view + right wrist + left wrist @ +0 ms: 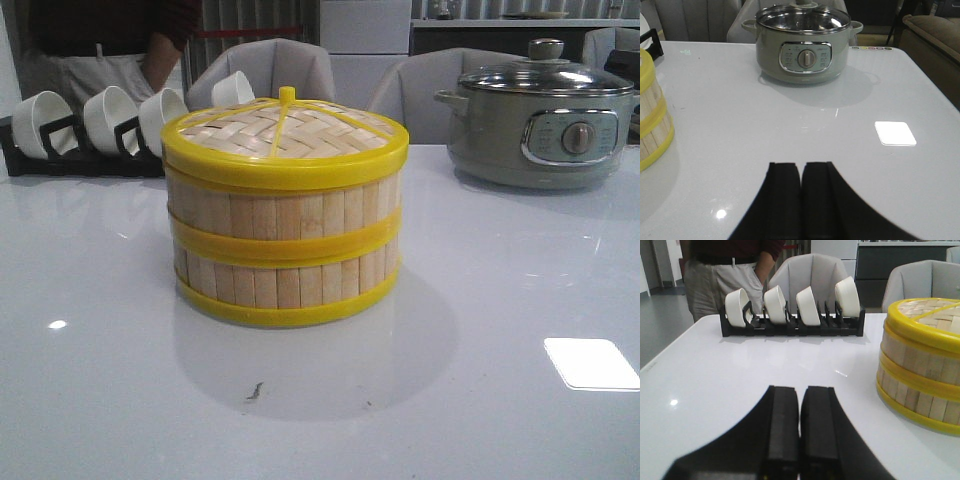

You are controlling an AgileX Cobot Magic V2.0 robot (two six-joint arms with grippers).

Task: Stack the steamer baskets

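Two round steamer baskets (285,250) with walls of upright pale wood slats and yellow rims stand stacked one on the other near the middle of the glossy white table (480,400), the upper one squarely over the lower so that their rims meet in a single yellow band halfway up. A woven bamboo lid (285,130) with a yellow rim sits level on top, its small yellow knob pointing straight up; the stack is upright, its axis vertical, and being round it has no long side across the table. Behind it to the left a black rack (60,155) holds white bowls (110,115) tilted on edge, and behind to the right, well apart, stands a grey-green electric pot (545,125) with a glass lid and a dial on its front. A person in a dark top (730,250) stands beyond the rack beside grey chairs. Neither arm shows in the front view. In the left wrist view the black left gripper (800,435) has its fingers pressed together with nothing between them, off to the rack side of the stack and clear of it. The black right gripper (801,200) is likewise closed and empty, over bare table to the right of the stack and in front of the pot.
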